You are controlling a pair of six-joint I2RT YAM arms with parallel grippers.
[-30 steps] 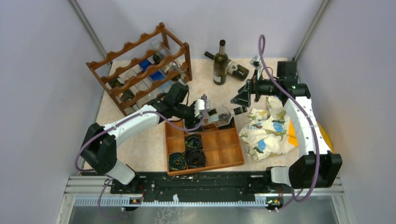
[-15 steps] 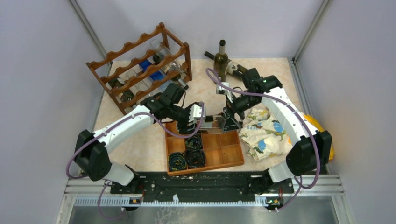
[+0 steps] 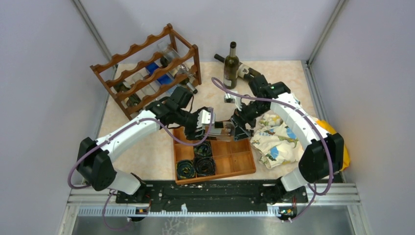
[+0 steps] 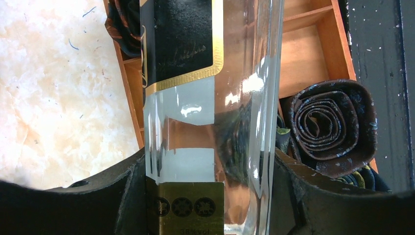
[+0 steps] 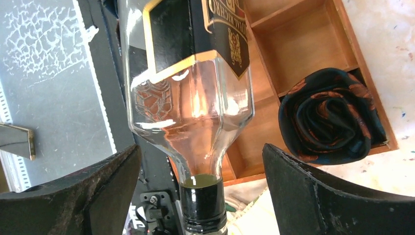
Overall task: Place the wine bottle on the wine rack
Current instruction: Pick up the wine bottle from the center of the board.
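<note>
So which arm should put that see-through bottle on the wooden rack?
Probably the left. The left gripper is clamped on the wine bottle, and the wine rack stands on its side of the table. The right gripper is open around the bottle's neck end, not gripping.

The clear, black-labelled wine bottle (image 3: 222, 128) is held level, mid-air; the reddish-brown wine rack (image 3: 147, 72) stands rear-left.

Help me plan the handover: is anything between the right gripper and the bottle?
Nothing visible. The open right gripper straddles the bottle at its neck without touching; the left gripper clamps its body above the tray.
</note>
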